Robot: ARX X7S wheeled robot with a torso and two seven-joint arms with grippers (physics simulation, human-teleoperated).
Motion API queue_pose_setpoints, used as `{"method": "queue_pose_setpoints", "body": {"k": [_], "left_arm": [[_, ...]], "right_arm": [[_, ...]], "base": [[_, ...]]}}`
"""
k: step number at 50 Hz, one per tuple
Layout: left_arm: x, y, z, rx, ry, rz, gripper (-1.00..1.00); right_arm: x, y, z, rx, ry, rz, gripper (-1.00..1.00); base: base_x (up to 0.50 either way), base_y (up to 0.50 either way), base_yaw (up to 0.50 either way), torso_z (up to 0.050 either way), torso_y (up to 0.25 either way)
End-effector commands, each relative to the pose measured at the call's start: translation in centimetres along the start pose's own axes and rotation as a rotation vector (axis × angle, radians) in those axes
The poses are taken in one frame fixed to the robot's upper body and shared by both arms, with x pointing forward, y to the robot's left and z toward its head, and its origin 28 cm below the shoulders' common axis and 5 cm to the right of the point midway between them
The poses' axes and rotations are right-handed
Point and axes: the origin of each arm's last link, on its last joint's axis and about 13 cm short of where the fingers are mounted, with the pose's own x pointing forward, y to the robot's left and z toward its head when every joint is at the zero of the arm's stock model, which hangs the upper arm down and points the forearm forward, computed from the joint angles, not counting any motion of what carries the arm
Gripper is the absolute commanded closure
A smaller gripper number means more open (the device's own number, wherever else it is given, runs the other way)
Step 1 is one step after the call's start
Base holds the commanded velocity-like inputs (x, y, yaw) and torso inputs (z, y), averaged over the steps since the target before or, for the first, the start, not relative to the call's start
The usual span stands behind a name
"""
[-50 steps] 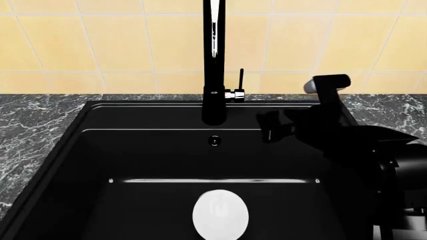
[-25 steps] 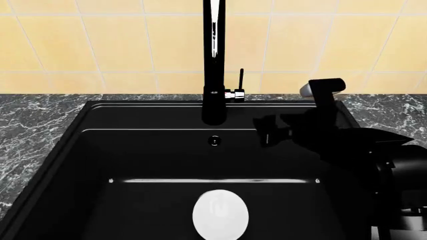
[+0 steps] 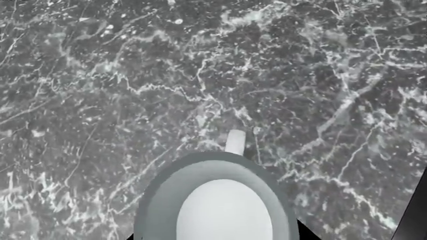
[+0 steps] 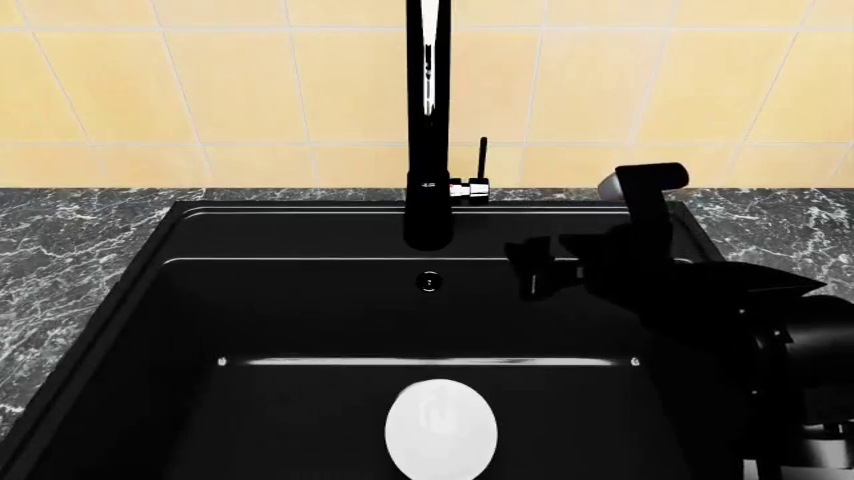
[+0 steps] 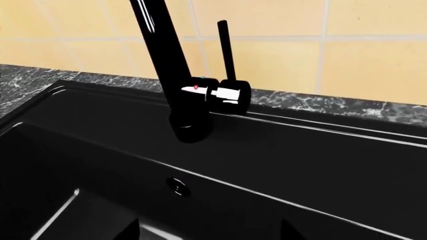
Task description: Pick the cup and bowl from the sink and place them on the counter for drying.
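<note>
- The right gripper (image 4: 531,268) hangs over the back right of the sink (image 4: 187,300), near the faucet (image 4: 427,120); it is black against black, so I cannot tell whether it is wide or narrow
- Over the last second it has crept a little toward the middle of the basin and slightly lower, while the arm behind it has hardly shifted
- Its wrist camera looks at the faucet base and the back wall, not at any dish, so it is not yet lined up on anything
- The bowl (image 4: 441,430) lies alone on the sink floor, toward the front and well apart from that gripper; it has not moved
- The left gripper cannot be made out; its wrist view shows the cup (image 3: 223,210) close up, with the marble surface (image 3: 133,75) beneath it, and I cannot tell whether it is held or already set down
- Judging by this, the cup is out of the sink and the bowl is next: the right arm must come forward and down
</note>
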Motion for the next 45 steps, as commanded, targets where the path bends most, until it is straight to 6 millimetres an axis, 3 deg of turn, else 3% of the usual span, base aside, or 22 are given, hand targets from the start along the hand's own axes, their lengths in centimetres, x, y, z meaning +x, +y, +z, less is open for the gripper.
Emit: {"method": "queue_pose_setpoints", "body": {"k": [1, 13, 24, 35, 36, 37, 38, 39, 40, 42, 45], "left_arm": [[-1.5, 0.1, 1.4, -0.017, -0.044, -0.026, -1.0], [-1.8, 0.6, 1.6, -0.001, -0.062, -0.026, -1.0], [-4.3, 0.1, 2.8, -0.013, -0.179, -0.024, -1.0], [-8.3, -1.5, 4.4, 0.059, -0.349, -0.133, -1.0], [-8.3, -1.6, 4.2, 0.082, -0.357, -0.143, -1.0], [-5.6, -2.7, 2.4, 0.132, -0.221, -0.104, -1.0], [-4.6, -3.0, 2.5, 0.193, -0.22, -0.126, -1.0], [-4.2, -5.1, 1.8, 0.258, -0.123, -0.151, -1.0], [-5.3, -5.7, 3.0, 0.245, -0.18, -0.174, -1.0], [-9.2, -5.9, 5.9, 0.202, -0.425, -0.29, -1.0], [-9.8, -7.5, 7.1, 0.196, -0.496, -0.35, -1.0]], "right_arm": [[0.1, 0.0, -0.2, 0.012, -0.005, 0.012, -1.0], [0.3, 0.1, -0.3, 0.011, 0.0, 0.02, -1.0], [0.3, 0.1, -0.3, 0.013, -0.008, 0.023, -1.0], [0.3, 0.3, 0.6, 0.01, -0.03, 0.024, -1.0], [0.3, 0.3, 0.7, 0.011, -0.032, 0.024, -1.0], [0.2, 0.3, 0.9, 0.01, -0.034, 0.019, -1.0], [0.2, 0.3, 1.0, 0.012, -0.034, 0.018, -1.0], [0.2, 0.3, 1.2, 0.008, -0.021, 0.009, -1.0], [0.2, 0.2, 1.3, 0.016, -0.02, 0.003, -1.0], [0.2, 0.2, 1.5, 0.009, -0.005, -0.005, -1.0], [0.5, 0.1, 1.6, 0.002, 0.039, -0.004, -1.0]], "base": [[0.0, 0.0, 0.0, 0.0, 0.0], [0.0, 0.0, 0.0, 0.0, 0.0], [0.0, 0.0, 0.0, 0.0, 0.0], [0.0, 0.0, 0.0, 0.0, 0.0], [0.0, 0.0, 0.0, 0.0, 0.0], [0.0, 0.0, 0.0, 0.0, 0.0], [0.0, 0.0, 0.0, 0.0, 0.0], [0.0, 0.0, 0.0, 0.0, 0.0], [0.0, 0.0, 0.0, 0.0, 0.0], [0.0, 0.0, 0.0, 0.0, 0.0], [0.0, 0.0, 0.0, 0.0, 0.0]]}}
